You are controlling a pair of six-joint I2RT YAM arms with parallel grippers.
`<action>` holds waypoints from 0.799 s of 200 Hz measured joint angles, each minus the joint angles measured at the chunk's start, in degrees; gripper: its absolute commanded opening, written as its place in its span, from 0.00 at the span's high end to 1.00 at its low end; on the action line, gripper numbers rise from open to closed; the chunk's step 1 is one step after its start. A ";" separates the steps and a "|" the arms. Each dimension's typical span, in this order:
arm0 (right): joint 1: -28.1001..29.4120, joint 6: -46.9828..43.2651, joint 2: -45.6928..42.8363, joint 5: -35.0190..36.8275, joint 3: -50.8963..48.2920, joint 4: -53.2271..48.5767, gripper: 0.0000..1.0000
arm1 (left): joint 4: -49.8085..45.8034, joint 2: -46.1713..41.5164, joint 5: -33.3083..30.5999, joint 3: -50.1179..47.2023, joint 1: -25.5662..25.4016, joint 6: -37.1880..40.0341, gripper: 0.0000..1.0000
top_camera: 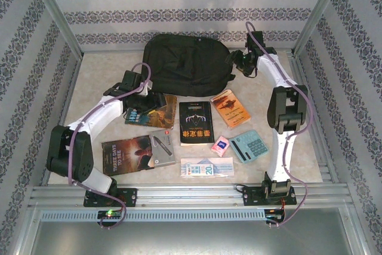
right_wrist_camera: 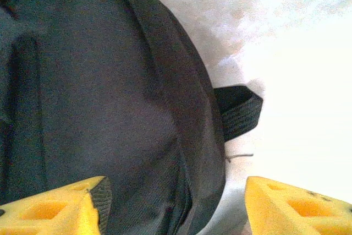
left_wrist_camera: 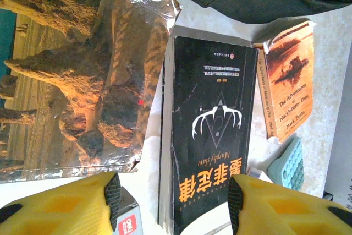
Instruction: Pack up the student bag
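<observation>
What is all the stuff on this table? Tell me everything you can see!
soft black fabric backpack: one, black, far middle
black paperback with white antler emblem: one, black, centre
orange Huckleberry Finn paperback: one, orange, right of the black paperback
desert-picture book: one, brown and teal, centre left
dark "Three Days to See" book: one, dark brown, near left
flat grey packet: one, grey, beside that book
small pink packet: one, pink, near centre
teal calculator: one, teal, near right
flat white-and-blue packet: one, near edge
pale marbled table: one, beige, under everything
left claw: one, yellow, open above the desert-picture book
right claw: one, yellow, open astride the backpack's edge
</observation>
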 measured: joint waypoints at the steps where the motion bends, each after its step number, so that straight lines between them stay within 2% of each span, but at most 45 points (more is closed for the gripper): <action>1: 0.00 -0.02 0.11 0.00 0.07 0.00 0.35 | -0.02 -0.13 0.00 -0.07 0.00 -0.02 0.45; 23: 0.02 -0.13 3.87 -0.72 1.77 -0.15 0.52 | -0.07 -1.88 -0.02 -1.18 0.00 -0.44 0.45; 48: 0.07 1.55 8.22 -3.89 5.16 -0.66 0.83 | -0.13 -3.72 0.00 -3.04 0.02 -1.20 0.45; 66: 0.48 1.75 10.58 -5.27 8.83 -1.44 1.00 | -0.44 -4.33 0.00 -3.48 0.02 -1.49 0.45; 103: 1.97 2.67 11.13 -5.49 15.26 -3.89 1.00 | -0.81 -4.85 0.00 -3.39 0.02 -1.60 0.45; 122: 3.26 3.34 10.32 -4.59 17.94 -4.98 1.00 | -4.22 -4.92 -1.03 -1.16 0.02 -1.38 0.44; 160: 7.21 7.69 3.26 -1.01 18.14 -7.06 1.00 | -8.11 -7.54 -5.14 4.87 0.04 -0.96 0.42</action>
